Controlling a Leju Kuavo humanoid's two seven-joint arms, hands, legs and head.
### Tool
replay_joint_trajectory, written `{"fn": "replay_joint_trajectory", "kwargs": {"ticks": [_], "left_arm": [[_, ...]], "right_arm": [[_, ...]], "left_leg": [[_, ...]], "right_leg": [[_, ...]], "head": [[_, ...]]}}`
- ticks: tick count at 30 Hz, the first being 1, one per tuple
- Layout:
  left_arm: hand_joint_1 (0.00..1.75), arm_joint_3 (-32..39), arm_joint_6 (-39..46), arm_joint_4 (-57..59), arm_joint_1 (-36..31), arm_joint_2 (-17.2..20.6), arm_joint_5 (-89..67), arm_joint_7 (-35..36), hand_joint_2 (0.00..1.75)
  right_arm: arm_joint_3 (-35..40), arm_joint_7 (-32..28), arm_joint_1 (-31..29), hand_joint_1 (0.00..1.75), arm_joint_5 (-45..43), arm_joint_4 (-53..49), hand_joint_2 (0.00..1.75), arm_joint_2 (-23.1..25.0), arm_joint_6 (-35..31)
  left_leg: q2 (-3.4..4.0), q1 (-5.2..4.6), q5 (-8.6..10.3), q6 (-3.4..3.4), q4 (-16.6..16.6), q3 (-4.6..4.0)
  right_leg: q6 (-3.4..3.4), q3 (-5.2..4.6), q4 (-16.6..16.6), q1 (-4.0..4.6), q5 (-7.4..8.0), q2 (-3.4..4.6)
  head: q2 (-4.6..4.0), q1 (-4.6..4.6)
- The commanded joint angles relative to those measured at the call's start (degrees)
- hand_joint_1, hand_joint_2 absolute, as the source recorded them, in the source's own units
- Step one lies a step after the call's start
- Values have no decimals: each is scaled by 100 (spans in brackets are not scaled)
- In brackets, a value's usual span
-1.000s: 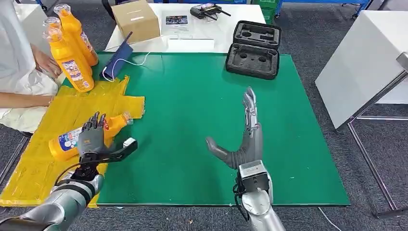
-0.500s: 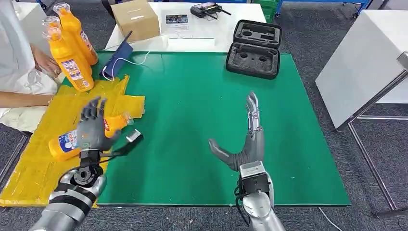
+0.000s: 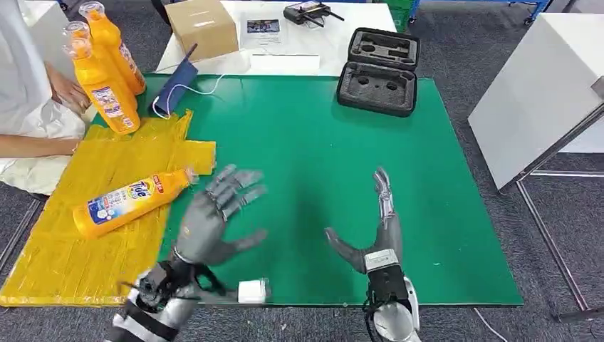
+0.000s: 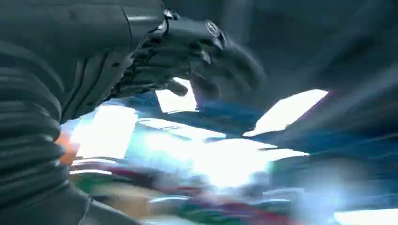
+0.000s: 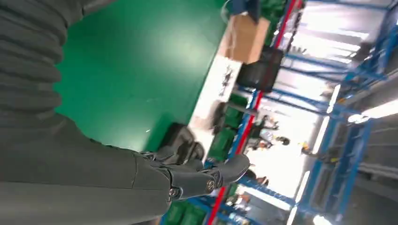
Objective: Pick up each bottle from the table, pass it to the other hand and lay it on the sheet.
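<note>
Head view. One orange bottle (image 3: 130, 201) lay on its side on the yellow sheet (image 3: 85, 263) at the left of the frame, cap toward the green mat (image 3: 306, 142), touched by neither hand. The left hand (image 3: 214, 214) hovered at lower centre-left over the mat's near edge, fingers spread and holding nothing. The right hand (image 3: 370, 228) stood at lower centre-right, palm open, fingers extended and together, thumb out to the side, also empty. Three more orange bottles (image 3: 100, 64) stood upright at the upper left, beside a seated person's hand (image 3: 68, 89). The step in hand appeared to be the left hand's withdrawal from the lying bottle. To pick the next bottle well, the picking hand should probably approach a standing bottle around its body below the neck, close firmly before lifting, and keep clear of its neighbours and of the person; the handover should be made over the mat, with the receiving palm already open.
</note>
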Motion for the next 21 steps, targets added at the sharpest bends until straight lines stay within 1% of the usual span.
{"fn": "replay_joint_trajectory", "kwargs": {"ticks": [1,3,4,5,6,7,10,11,12,13,14,15,16,17,18,19,21], "left_arm": [[0,1946,-48,117,633,-1498,102,147,175],[0,1946,-48,117,633,-1498,102,147,175],[0,1946,-48,117,633,-1498,102,147,175],[0,1946,-48,117,633,-1498,102,147,175],[0,1946,-48,117,633,-1498,102,147,175],[0,1946,-48,117,633,-1498,102,147,175],[0,1946,-48,117,633,-1498,102,147,175],[0,1709,-48,837,504,-1453,604,24,175],[0,1624,-48,1013,470,-1406,764,24,175],[0,1218,-48,1590,449,-1306,1357,24,175],[0,702,-392,1850,401,-1103,2191,128,175],[0,305,-1051,1693,469,-921,2905,354,175],[0,148,-1584,1594,511,-854,3438,514,175],[0,134,-1971,1513,523,-817,3787,592,175],[0,250,-2876,1283,524,-777,4602,815,175],[0,311,-3098,1168,504,-740,4755,925,175],[0,513,-3564,924,468,-703,5126,1091,175]], "right_arm": [[-478,-28,106,0,0,288,175,55,47],[-478,-28,106,0,0,288,175,55,47],[-478,-28,106,0,0,288,175,55,47],[-478,-28,106,0,0,288,175,55,47],[-478,-28,106,0,0,288,175,55,47],[-478,-28,106,0,0,288,175,55,47],[-478,-28,106,0,0,288,175,55,47],[-468,71,84,0,15,287,175,100,129],[-483,92,116,0,41,285,175,104,170],[-529,80,213,0,97,307,175,116,262],[-595,27,319,0,155,276,175,141,355],[-716,-96,482,0,120,159,175,177,556],[-809,-149,580,0,79,57,175,220,699],[-869,-144,652,0,-20,-49,175,235,826],[-1002,-166,778,0,-280,-307,175,278,1146],[-1058,-151,830,0,-258,-442,175,303,1217],[-1126,-142,873,0,-150,-730,175,375,1347]], "left_leg": [[25,1,-32,-8,-3,61],[-4,3,-19,7,-4,36],[0,7,-11,11,-4,29],[-4,10,-18,6,-3,51],[4,11,-14,10,-4,41],[11,16,-24,4,-4,61],[2,16,-10,9,-4,36],[4,18,-15,7,-4,49],[6,17,-13,8,-4,43],[-7,13,-8,9,-10,47],[-15,14,-10,7,-15,63],[-27,11,-6,8,-21,64],[-31,13,-11,5,-23,80],[-31,14,-10,6,-14,63],[-28,15,-10,7,-9,52],[-30,17,-18,3,-8,66],[-14,12,-9,8,-4,34]], "right_leg": [[-12,48,-9,2,-13,34],[-4,28,-8,3,-9,3],[-4,19,-10,5,-6,7],[-9,44,-9,8,-15,4],[-6,34,-8,12,-9,11],[-11,56,-10,18,-16,18],[-5,31,-6,18,-7,5],[-7,45,-8,19,-11,8],[-6,38,-6,18,-9,9],[-5,43,-9,14,-9,-4],[-7,62,-17,15,-14,-11],[-5,63,-19,11,-15,-23],[-8,82,-24,13,-20,-26],[-7,62,-16,14,-19,-27],[-7,48,-11,15,-18,-24],[-11,64,-11,17,-26,-24],[-6,29,-2,13,-12,-9]], "head": [[0,-11],[0,-9],[0,-7],[0,-9],[0,-9],[0,-9],[0,-9],[0,-9],[0,-9],[0,-11],[0,-9],[0,-9],[0,-11],[0,-9],[0,-11],[0,-11],[0,-9]]}}
